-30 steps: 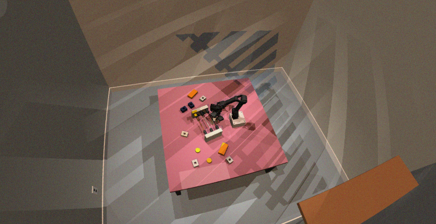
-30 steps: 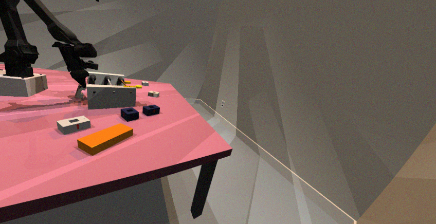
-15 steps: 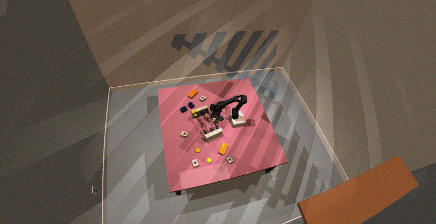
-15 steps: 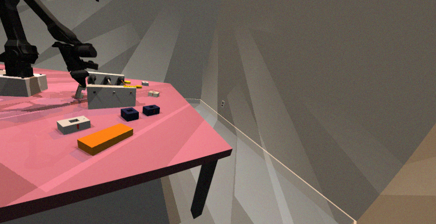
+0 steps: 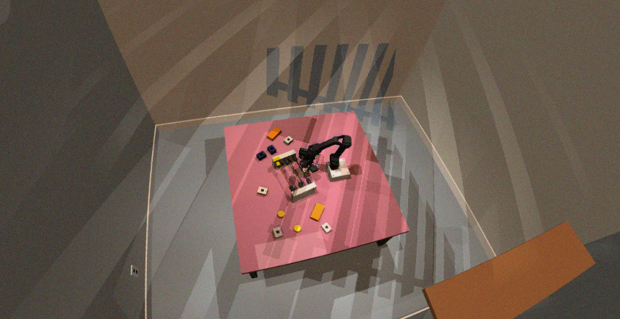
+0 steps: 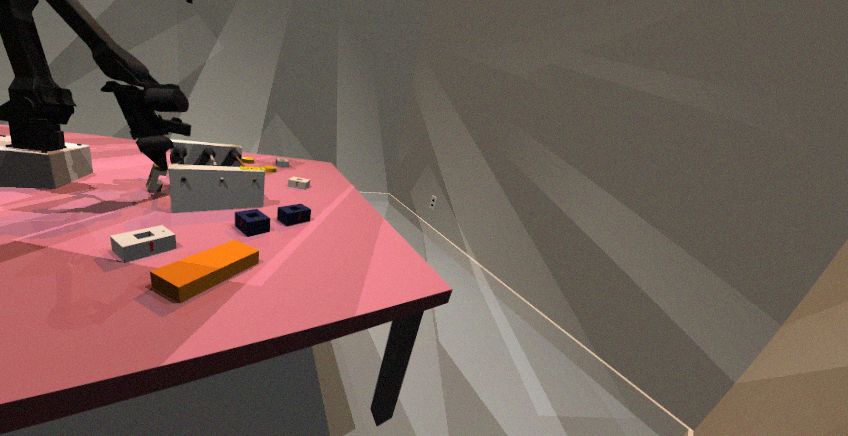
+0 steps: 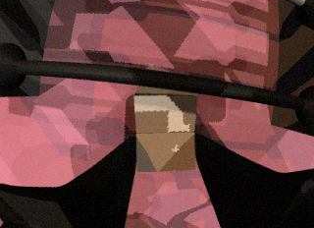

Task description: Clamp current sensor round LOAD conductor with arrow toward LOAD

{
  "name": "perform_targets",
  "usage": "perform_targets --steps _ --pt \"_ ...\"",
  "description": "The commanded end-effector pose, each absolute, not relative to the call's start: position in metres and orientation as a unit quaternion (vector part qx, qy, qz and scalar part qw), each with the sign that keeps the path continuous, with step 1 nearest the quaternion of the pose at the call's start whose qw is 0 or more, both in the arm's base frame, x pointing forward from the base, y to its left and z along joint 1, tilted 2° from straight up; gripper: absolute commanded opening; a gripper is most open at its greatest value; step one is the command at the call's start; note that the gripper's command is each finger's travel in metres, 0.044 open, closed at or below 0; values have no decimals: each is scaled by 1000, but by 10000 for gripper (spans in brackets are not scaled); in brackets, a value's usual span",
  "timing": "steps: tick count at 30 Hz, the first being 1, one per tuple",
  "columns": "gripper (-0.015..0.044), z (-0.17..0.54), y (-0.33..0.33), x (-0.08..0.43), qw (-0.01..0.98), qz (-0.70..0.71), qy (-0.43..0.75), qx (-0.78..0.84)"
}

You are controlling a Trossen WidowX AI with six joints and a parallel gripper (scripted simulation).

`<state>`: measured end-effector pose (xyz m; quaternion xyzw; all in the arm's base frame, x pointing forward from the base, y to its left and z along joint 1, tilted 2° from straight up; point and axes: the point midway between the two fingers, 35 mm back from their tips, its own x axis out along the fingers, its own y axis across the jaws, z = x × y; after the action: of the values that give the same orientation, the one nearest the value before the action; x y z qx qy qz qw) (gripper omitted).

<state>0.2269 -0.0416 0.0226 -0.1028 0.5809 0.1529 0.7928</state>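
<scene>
My gripper (image 7: 165, 141) (image 5: 305, 166) (image 6: 155, 168) is shut on the split-core sensor (image 7: 164, 130) (image 6: 154, 182), a small tan and grey block. It stands low over the pink table (image 5: 356, 203), beside the conductor fixture. The fixture has two pale end blocks (image 5: 303, 191) (image 6: 216, 189) with thin conductors (image 5: 290, 175) strung between them. A yellow tag (image 5: 277, 163) (image 6: 259, 168) sits at one end of the fixture; I cannot read its marking.
The arm's base (image 5: 338, 170) (image 6: 41, 164) stands close by. Loose on the table are two navy blocks (image 6: 252, 221) (image 6: 293, 214), white blocks (image 6: 142, 242) (image 5: 262, 190), orange blocks (image 6: 204, 268) (image 5: 316, 211) and yellow discs (image 5: 281, 214) (image 5: 297, 227).
</scene>
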Motion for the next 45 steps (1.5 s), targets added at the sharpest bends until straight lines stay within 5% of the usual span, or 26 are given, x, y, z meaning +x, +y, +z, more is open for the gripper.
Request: perform_targets --steps 1,17,30,45 --pt "0 23 -42 226 793 153 581 -103" --pt "0 22 -53 182 794 150 581 -103" --pt "332 21 -53 186 791 148 586 -100" --pt "320 74 -59 168 792 114 597 -55"
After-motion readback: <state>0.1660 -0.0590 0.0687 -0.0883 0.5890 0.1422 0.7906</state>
